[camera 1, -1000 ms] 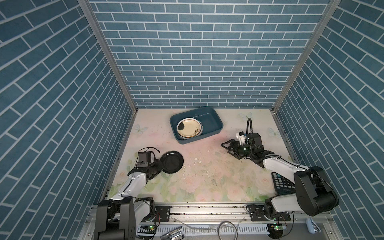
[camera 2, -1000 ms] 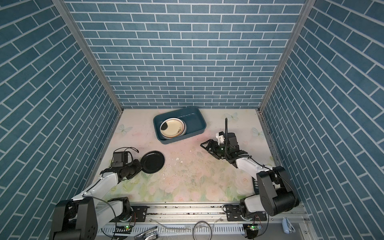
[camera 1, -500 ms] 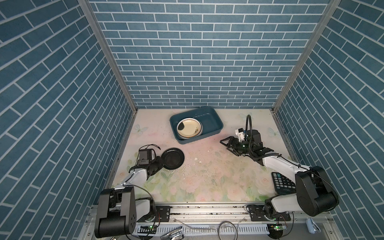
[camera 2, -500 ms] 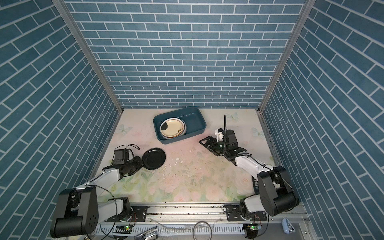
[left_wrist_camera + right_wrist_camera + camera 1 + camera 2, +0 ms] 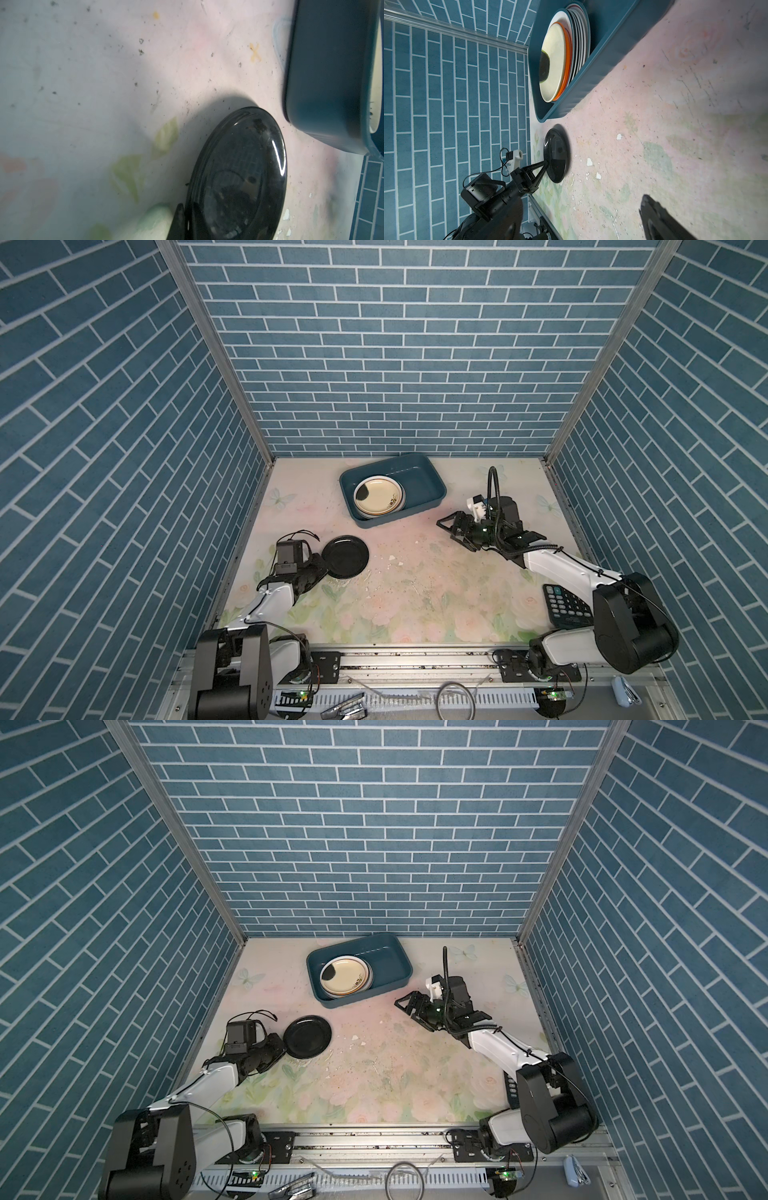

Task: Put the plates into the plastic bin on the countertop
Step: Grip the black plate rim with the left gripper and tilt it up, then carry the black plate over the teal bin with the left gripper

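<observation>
Blue brick-patterned walls (image 5: 395, 364) close in on three sides of the pale flower-printed bench (image 5: 415, 593), which is scuffed and flecked with white chips (image 5: 392, 568). The left pincer (image 5: 325, 570) is clamped tight on the rim of a glossy round black plate (image 5: 346, 556), tilted up on that side. It is near the bench's left edge, short of the dark teal rectangular plastic bin (image 5: 419, 489) at the back. A stack of plates (image 5: 378, 499), cream one on top, sits in the bin's left half. The right pincer (image 5: 445, 529) hangs agape and empty beside the bin. A black calculator (image 5: 567, 605) lies near the front right corner.
</observation>
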`<state>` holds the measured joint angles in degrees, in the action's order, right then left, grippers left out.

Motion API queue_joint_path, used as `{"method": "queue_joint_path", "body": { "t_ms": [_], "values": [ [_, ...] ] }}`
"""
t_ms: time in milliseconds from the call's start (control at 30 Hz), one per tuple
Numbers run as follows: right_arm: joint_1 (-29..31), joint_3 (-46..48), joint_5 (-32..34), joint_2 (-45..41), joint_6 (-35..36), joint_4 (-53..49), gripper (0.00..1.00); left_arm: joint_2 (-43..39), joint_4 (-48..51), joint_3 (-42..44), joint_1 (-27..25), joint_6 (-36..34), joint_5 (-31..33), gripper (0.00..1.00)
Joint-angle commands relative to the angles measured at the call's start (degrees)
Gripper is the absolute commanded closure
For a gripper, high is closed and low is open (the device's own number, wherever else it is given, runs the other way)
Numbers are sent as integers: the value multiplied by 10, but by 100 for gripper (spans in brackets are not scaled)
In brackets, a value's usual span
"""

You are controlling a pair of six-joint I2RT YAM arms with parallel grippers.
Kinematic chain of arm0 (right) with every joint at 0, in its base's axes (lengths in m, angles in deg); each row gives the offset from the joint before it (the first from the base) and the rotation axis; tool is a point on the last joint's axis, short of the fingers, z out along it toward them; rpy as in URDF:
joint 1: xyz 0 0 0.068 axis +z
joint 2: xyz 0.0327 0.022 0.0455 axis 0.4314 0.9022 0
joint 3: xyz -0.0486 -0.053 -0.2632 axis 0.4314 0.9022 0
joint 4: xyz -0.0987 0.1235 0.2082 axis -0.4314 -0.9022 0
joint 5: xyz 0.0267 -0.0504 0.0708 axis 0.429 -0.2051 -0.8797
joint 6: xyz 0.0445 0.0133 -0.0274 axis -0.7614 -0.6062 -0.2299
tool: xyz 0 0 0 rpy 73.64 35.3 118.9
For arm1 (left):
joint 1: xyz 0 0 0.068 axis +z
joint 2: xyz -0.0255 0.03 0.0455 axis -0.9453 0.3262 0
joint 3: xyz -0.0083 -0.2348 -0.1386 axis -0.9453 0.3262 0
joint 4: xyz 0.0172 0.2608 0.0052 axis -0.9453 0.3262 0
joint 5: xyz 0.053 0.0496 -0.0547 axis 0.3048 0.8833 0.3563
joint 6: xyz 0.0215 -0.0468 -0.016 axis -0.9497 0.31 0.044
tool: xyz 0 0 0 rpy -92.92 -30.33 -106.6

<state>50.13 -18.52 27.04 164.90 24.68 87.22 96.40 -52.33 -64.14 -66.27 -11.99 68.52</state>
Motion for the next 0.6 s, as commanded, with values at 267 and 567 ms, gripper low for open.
{"method": "queue_joint_path", "body": {
  "t_ms": [267,567],
  "values": [
    [3,8,16,-92,3,-24,11,-101,90,-19,1,53,-26,100],
    [3,26,12,-125,11,-26,11,-150,139,-125,-19,77,-32,100]
  ]
}}
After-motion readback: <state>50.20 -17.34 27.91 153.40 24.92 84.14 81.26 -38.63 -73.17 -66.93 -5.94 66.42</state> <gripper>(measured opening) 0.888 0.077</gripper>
